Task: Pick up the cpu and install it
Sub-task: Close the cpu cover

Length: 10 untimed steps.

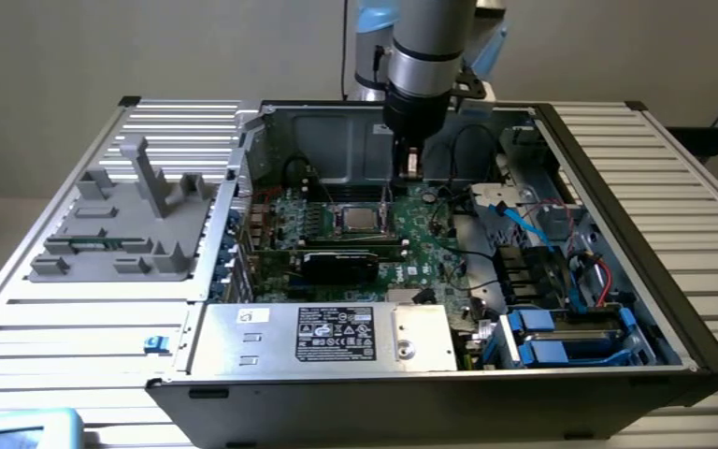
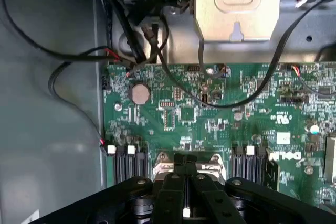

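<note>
The cpu, a small silver square, lies flat in its socket on the green motherboard inside the open computer case. My gripper hangs a little above the board, just beyond the cpu and slightly toward the exterior view's right. In the wrist view my gripper has its black fingers pressed together with nothing between them. Silvery socket metal peeks out behind them.
A black card with a green board stands in front of the socket. A silver box with a white label fills the case's front. Black cables loop beside the board. A grey plastic fixture stands on the slatted table.
</note>
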Motion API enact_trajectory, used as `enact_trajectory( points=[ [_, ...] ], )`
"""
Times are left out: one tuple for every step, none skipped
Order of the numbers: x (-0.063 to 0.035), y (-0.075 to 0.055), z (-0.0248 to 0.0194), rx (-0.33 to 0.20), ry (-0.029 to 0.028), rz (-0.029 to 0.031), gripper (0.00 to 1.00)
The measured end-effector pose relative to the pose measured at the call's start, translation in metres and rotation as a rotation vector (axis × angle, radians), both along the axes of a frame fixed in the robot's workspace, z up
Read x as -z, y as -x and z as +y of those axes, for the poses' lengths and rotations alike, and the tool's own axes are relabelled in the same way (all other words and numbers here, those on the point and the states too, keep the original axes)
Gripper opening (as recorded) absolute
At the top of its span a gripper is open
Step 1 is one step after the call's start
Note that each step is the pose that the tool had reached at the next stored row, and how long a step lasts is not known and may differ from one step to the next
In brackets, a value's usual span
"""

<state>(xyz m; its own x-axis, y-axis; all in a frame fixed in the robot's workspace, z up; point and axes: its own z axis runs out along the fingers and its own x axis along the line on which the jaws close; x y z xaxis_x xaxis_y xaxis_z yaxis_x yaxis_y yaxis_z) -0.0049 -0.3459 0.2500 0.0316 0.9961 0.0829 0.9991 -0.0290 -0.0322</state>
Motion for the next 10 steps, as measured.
enact_trajectory(
  points=[
    [-0.0004, 0.005, 0.0, 0.0, -0.0018, 0.0018, 0.11],
    [-0.0004, 0.009, 0.0, 0.0, -0.0032, 0.0029, 0.11],
    [-0.0004, 0.014, 0.0, 0.0, -0.0038, 0.0033, 0.11],
    [-0.0005, 0.018, 0.0, 0.0, -0.004, 0.0035, 0.11],
    [-0.0005, 0.022, -0.0001, 0.0, -0.0044, 0.0035, 0.11],
    [-0.0004, 0.025, 0.0, 0.0, -0.0048, 0.0035, 0.11],
    [-0.0003, 0.028, 0.0, 0.0, -0.005, 0.0035, 0.11],
    [-0.0001, 0.032, -0.0001, 0.0, -0.005, 0.0036, 0.11],
    [0.0002, 0.036, -0.0001, 0.0, -0.0051, 0.0035, 0.11],
    [0.0005, 0.04, 0.0, 0.0, -0.0051, 0.0036, 0.11]
  ],
)
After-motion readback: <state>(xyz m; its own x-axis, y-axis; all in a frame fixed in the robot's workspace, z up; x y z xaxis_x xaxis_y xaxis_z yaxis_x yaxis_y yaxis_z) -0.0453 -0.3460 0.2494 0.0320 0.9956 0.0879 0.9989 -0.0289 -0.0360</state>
